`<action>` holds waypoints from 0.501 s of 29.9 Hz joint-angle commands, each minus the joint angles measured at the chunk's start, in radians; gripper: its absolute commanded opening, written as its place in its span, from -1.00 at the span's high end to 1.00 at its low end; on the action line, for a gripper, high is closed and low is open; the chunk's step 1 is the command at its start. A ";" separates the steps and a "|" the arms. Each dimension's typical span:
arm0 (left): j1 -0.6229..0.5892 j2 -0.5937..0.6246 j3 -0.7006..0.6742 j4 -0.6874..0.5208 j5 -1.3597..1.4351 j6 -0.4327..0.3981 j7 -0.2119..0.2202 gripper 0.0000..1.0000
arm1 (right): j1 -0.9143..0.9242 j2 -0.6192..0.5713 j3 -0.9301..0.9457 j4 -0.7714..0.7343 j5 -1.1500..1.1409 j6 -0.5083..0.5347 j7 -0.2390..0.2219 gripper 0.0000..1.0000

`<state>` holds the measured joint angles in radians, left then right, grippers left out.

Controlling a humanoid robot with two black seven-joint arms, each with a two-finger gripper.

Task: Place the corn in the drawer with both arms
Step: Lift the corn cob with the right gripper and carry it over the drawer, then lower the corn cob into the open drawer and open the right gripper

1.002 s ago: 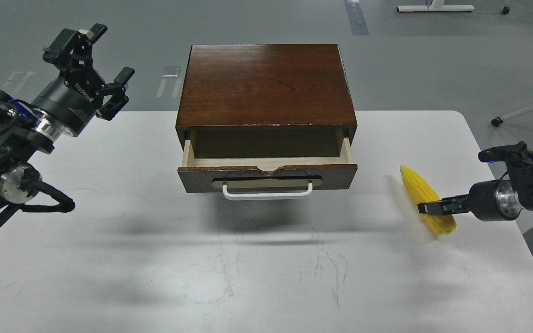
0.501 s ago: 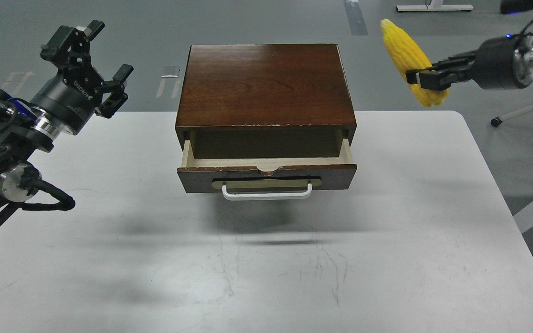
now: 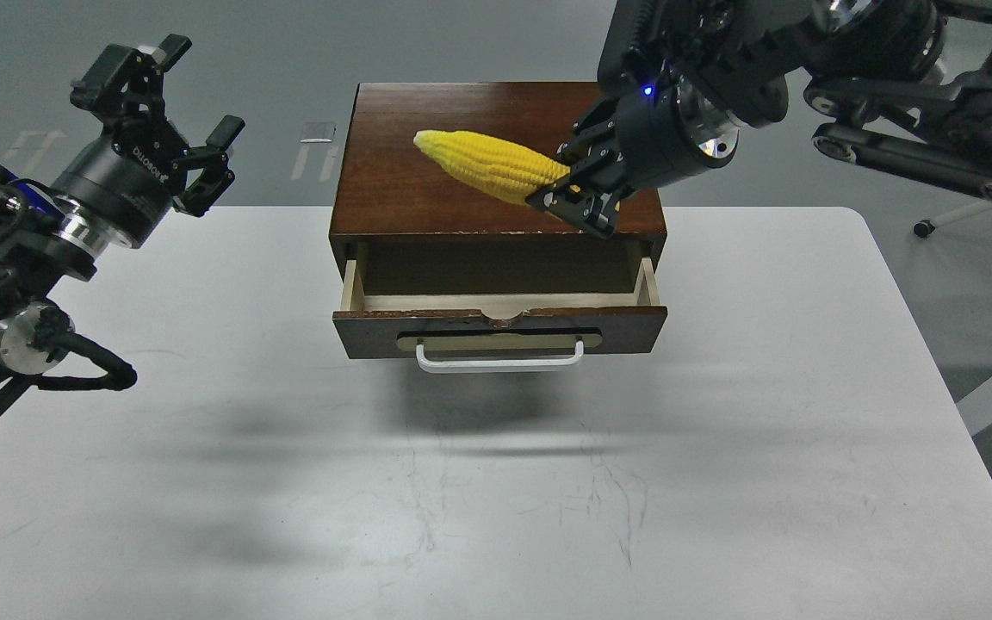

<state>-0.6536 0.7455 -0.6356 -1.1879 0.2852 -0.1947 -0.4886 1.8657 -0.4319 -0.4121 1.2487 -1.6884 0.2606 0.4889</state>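
Note:
The yellow corn (image 3: 487, 166) hangs in the air over the reddish-brown top of the box (image 3: 427, 198), pointed end to the left. My right gripper (image 3: 572, 194) is shut on its thick right end, above the right part of the open drawer (image 3: 499, 320). The drawer stands pulled out partway, its pale inside showing, with a white bar handle (image 3: 500, 360) in front. My left gripper (image 3: 170, 112) is open and empty, held up to the left of the box, above the table's far left edge.
The box stands at the far middle of a white table (image 3: 720, 482). My right arm's thick links (image 3: 909, 129) reach in from the upper right over the table's far right corner. Grey floor lies beyond the table.
My right arm has lifted the corn off the table's right side, carried it up and then left, and turned it so it lies level over the box. The left arm has barely moved.

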 commanded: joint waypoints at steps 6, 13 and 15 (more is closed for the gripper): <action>0.000 0.002 -0.001 -0.001 0.000 0.000 0.000 -0.97 | -0.037 0.019 -0.048 0.017 -0.134 -0.139 0.000 1.00; 0.000 0.005 -0.001 -0.015 0.000 0.000 0.000 -0.97 | -0.089 0.035 -0.074 0.002 -0.136 -0.139 0.000 0.99; 0.002 0.005 -0.001 -0.015 0.000 0.000 0.000 -0.97 | -0.112 0.041 -0.076 -0.026 -0.136 -0.139 0.000 0.96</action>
<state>-0.6536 0.7497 -0.6379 -1.1999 0.2853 -0.1947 -0.4886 1.7817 -0.3996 -0.4838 1.2519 -1.8238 0.1209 0.4886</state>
